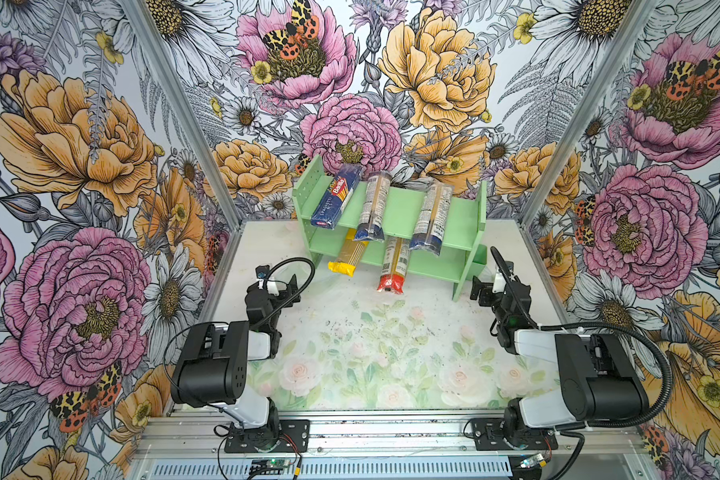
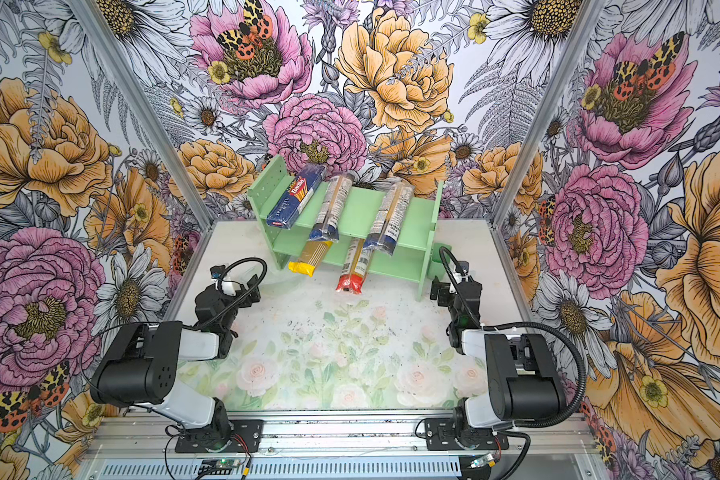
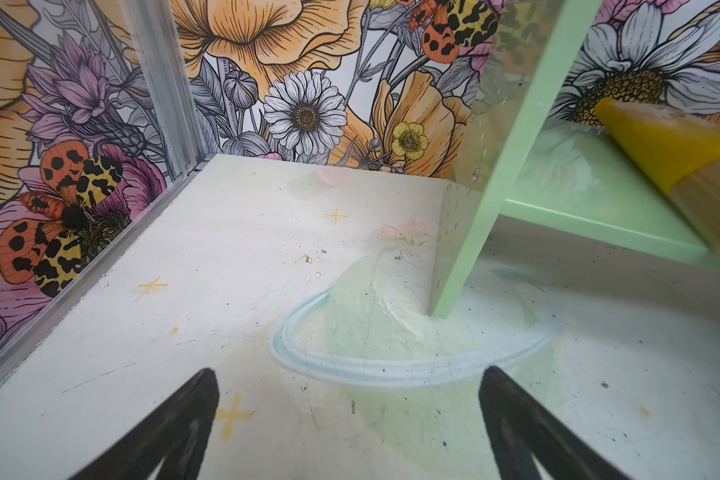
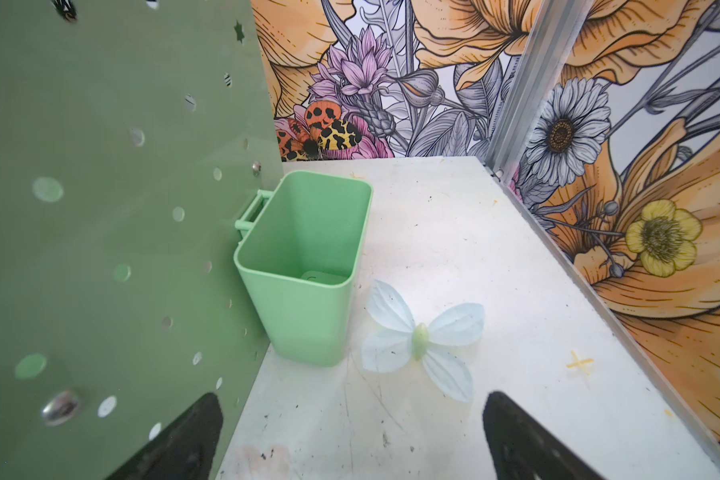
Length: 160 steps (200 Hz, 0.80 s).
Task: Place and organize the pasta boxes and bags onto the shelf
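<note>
In both top views the mint-green shelf (image 1: 400, 208) (image 2: 360, 208) stands at the back of the table. On its upper tier lie a dark blue Barilla box (image 1: 335, 195) (image 2: 296, 199) and two clear navy-ended bags (image 1: 375, 208) (image 1: 433, 216), all pointing front to back and overhanging the front edge. The lower tier holds a yellow bag (image 1: 348, 257) (image 3: 682, 153) and a red-ended clear bag (image 1: 393, 266), both sticking out forward. My left gripper (image 1: 292, 286) (image 3: 348, 374) is open and empty, low by the shelf's left side panel (image 3: 495, 187). My right gripper (image 1: 481, 291) (image 4: 350, 399) is open and empty beside the right side panel (image 4: 100, 208).
A small green bin (image 4: 304, 270) hangs on the outside of the right panel, with nothing in it. Floral walls and aluminium posts (image 1: 225, 199) close in the table on three sides. The table (image 1: 371, 353) carries a printed flower mat in front of the shelf.
</note>
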Available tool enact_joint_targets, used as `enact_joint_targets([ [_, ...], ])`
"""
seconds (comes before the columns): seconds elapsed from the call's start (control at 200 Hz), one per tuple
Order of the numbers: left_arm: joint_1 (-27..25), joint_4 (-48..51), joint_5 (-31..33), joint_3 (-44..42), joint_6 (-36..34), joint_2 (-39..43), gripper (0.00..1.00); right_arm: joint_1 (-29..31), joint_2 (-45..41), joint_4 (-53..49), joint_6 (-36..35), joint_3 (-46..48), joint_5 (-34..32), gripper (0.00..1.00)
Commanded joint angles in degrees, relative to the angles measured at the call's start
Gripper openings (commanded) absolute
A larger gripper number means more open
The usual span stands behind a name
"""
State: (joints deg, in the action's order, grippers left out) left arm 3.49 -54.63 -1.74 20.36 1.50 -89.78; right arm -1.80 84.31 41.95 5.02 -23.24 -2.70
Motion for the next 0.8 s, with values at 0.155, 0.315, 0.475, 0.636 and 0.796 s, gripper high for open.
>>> enact_joint_targets([
  [0.155, -0.6, -0.4, 1.1, 0.8, -0.8, 0.7, 0.99, -0.4, 2.6, 6.6, 0.0, 0.5, 0.9, 1.00],
  [0.315, -0.6, -0.4, 1.1, 0.9, -0.9, 0.7, 0.99, -0.3, 3.2, 8.1, -0.3, 0.9, 1.3, 1.00],
  [0.475, -0.7, -0.4, 1.1, 0.9, -0.9, 0.7, 0.99, -0.2, 4.0, 8.6, -0.5, 0.9, 1.0, 1.00],
  [0.636, -0.9, -0.2, 1.3, 1.0, -1.1, 0.7, 0.99, -0.1, 4.1, 8.6, -0.4, 0.9, 1.0, 1.00],
  [0.796, -1.2, 0.0, 1.5, 1.0, -1.4, 0.7, 0.99, -0.3, 4.3, 8.2, -0.2, 0.6, 1.0, 1.00],
])
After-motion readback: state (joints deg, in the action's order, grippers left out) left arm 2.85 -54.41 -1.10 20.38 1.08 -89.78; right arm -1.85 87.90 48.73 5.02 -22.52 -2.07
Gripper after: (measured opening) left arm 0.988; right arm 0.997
